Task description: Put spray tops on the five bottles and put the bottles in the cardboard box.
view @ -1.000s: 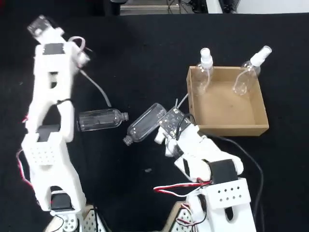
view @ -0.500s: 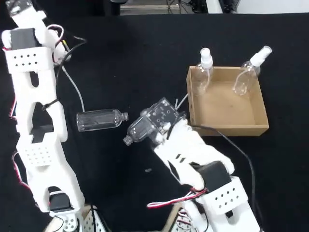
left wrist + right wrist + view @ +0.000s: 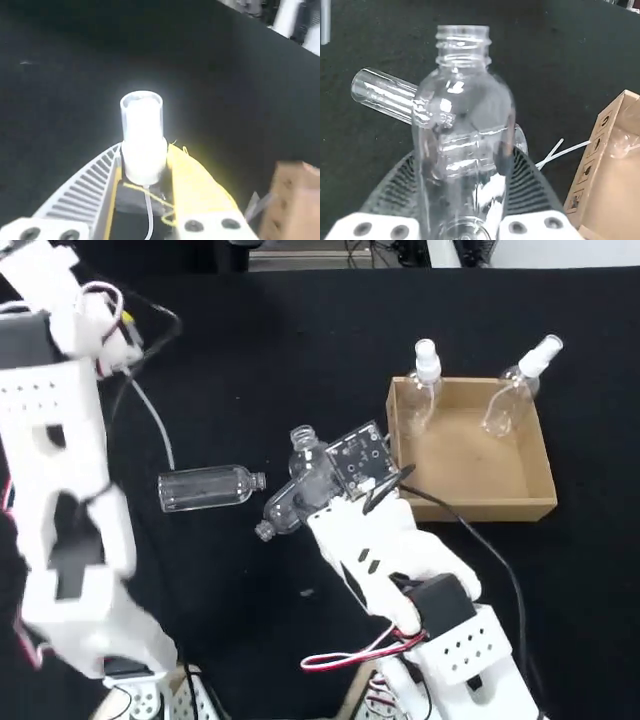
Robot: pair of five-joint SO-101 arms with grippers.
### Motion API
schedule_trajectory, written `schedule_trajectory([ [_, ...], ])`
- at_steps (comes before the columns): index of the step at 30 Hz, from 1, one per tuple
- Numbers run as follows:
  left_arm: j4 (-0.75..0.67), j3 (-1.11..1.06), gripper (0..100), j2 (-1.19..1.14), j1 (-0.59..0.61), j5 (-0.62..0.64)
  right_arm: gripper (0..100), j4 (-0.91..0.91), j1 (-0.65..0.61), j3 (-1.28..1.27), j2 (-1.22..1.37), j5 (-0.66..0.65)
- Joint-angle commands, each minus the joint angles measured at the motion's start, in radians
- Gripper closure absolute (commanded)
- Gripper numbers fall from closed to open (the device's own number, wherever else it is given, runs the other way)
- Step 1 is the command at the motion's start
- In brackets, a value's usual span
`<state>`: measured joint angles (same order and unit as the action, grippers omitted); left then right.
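Bottle (image 3: 465,125) risen upright between right fingers (image 3: 395,185).

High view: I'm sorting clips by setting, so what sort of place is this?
Probably a robotics lab or hobby workbench: a white left arm and right arm stand at a black-covered table, with loose red wires and a cardboard box.
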<state>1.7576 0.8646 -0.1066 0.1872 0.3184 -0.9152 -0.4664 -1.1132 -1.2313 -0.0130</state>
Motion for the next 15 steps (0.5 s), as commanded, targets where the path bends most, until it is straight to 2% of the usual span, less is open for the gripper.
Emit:
schedule_trajectory([
  [1, -0.083, -0.249, 97, 0.354, -0.14, -0.006, 98.7, 0.032, -0.012, 0.001, -0.015, 0.009],
  [8, -0.482, -0.578, 97, 0.654, -0.252, -0.008, 98.7, 0.207, -0.012, -0.116, -0.018, 0.008],
  [15, -0.735, -0.788, 97, 0.829, -0.344, -0.008, 98.7, 0.255, -0.012, -0.223, -0.208, 0.009],
])
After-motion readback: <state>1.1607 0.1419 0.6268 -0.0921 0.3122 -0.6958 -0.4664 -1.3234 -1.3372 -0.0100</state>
